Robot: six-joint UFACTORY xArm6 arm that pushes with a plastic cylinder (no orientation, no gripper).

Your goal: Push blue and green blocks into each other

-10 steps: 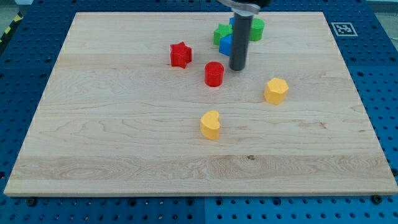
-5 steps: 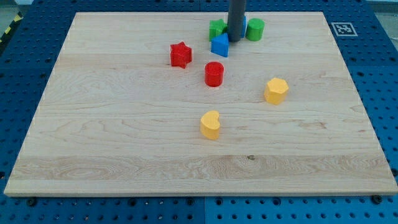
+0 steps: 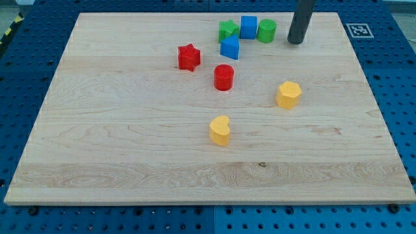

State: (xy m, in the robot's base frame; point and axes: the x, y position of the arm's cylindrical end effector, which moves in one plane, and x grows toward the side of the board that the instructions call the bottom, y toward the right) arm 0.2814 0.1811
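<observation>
Near the view's top, a green star block [image 3: 227, 29], a blue cube [image 3: 248, 26] and a green cylinder [image 3: 266, 30] stand in a tight row. A second blue block [image 3: 229, 47], wedge-like, sits just below the green star and seems to touch it. My tip [image 3: 296, 41] rests on the board to the right of the green cylinder, a small gap away from it. The rod runs up out of the view's top.
A red star block [image 3: 188, 57] and a red cylinder [image 3: 223, 77] lie below-left of the cluster. A yellow hexagonal block [image 3: 288, 94] is below my tip. A yellow heart-like block [image 3: 220, 130] sits mid-board. A marker tag [image 3: 357, 30] lies off the board's top right corner.
My tip moved from below the blue and green cluster, up through it, then right to beside the green cylinder. The lower blue block shifted slightly left and up.
</observation>
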